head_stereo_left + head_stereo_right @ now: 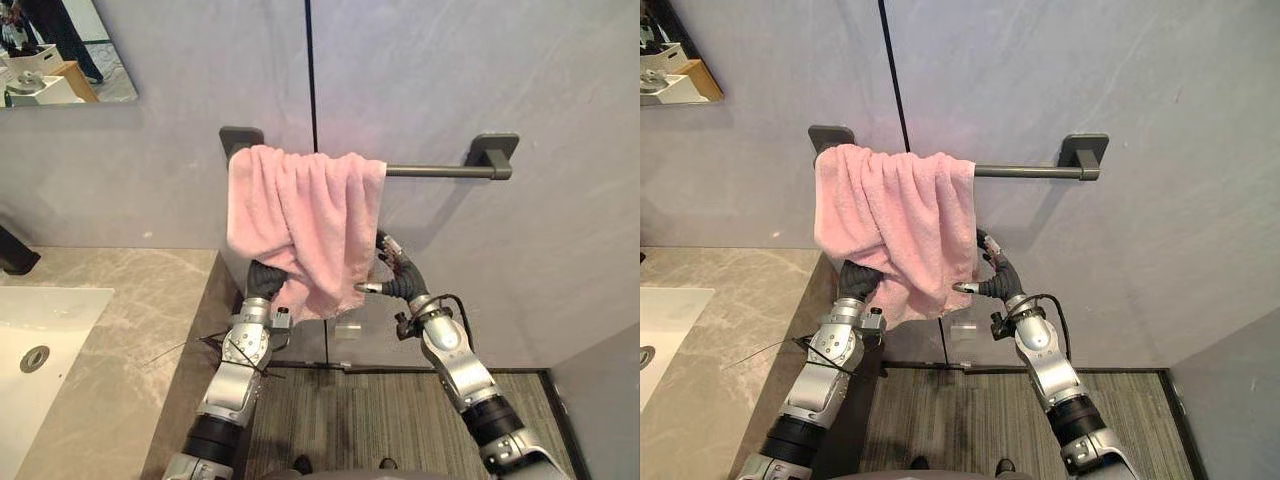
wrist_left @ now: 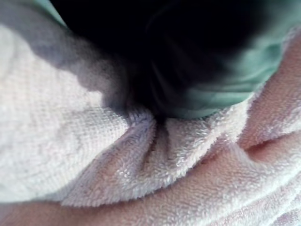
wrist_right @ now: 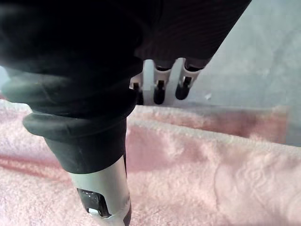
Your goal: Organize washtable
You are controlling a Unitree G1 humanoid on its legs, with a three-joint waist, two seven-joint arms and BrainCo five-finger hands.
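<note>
Hanging a pink towel at the towel bar

A pink towel (image 1: 300, 225) is hanging over the left end of the dark grey towel bar (image 1: 440, 171) on the wall, bunching in folds and trailing down below the bar; the right stretch of the bar is showing bare up to its bracket. Below the bar, the left hand (image 1: 265, 280) is reaching up under the towel's lower left corner; the cloth is covering its fingers, so I cannot tell whether they are spread or curled. Below the bar and just right of the towel, the right hand (image 1: 395, 275) is reaching open for the towel's right edge; its thumb (image 3: 101, 197) tip is at the cloth while its fingers (image 3: 160, 84) are still spread. Down and to the left of the bar, the marble tabletop (image 1: 130, 340) is carrying a white sink (image 1: 40, 330); up and to the left of the bar, a mirror (image 1: 60, 50) is hanging on the wall.
</note>
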